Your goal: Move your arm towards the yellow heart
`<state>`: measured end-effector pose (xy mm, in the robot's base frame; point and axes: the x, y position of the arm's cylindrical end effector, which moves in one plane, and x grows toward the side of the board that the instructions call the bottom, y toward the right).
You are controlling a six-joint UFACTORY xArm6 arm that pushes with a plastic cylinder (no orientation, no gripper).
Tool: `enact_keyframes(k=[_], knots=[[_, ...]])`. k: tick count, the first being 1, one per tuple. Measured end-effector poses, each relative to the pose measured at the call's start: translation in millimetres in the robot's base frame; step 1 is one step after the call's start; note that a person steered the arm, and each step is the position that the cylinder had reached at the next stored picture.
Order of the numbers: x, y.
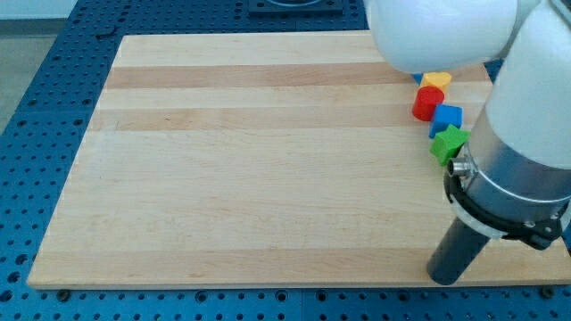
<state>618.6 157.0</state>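
The yellow heart [436, 80] lies near the view's upper right, partly hidden under the white arm body. Just below it stand a red block [426, 103], a blue block [447, 117] and a green star-like block [449, 143], in a line running down and to the right. My tip [443, 275] rests on the board near the bottom right edge, well below the green block and far from the yellow heart.
The wooden board [268, 160] lies on a blue perforated table [36, 107]. The white and grey arm body [526, 152] fills the view's right side and hides that part of the board.
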Motion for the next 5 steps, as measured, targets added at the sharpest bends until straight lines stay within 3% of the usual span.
enact_keyframes(k=[2,5], knots=[[-31,83],[-32,116]])
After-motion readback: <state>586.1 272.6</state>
